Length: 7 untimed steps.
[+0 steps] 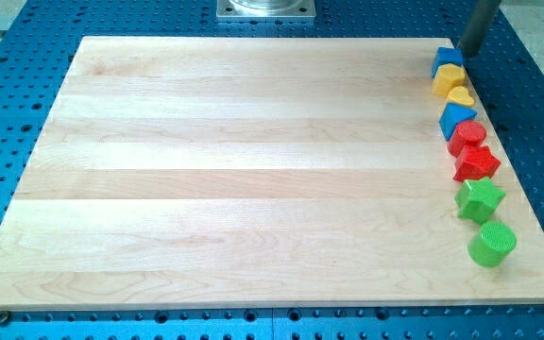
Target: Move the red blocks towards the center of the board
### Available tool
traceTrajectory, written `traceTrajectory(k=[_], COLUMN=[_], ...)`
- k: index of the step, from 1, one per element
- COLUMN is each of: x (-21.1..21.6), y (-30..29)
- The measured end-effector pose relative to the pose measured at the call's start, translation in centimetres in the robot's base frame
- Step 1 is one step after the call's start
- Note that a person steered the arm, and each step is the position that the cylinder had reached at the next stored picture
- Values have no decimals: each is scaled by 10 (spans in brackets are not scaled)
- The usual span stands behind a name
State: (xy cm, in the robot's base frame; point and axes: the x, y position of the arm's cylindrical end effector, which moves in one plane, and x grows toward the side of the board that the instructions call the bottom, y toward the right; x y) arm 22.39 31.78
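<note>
My tip (467, 53), a bare rod holding nothing, sits at the view's top right, just beside the blue cube (448, 59) that heads a column of blocks down the board's (253, 170) right edge. The red cylinder-like block (467, 136) and red star (476, 163) lie mid-column, touching each other, untouched by me. I judge no push has started; next I must get to their right side (little room there) and push left into the open board.
</note>
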Motion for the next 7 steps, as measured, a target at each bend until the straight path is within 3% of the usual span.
traceTrajectory(k=[4, 7], x=[1, 40], y=[-12, 2])
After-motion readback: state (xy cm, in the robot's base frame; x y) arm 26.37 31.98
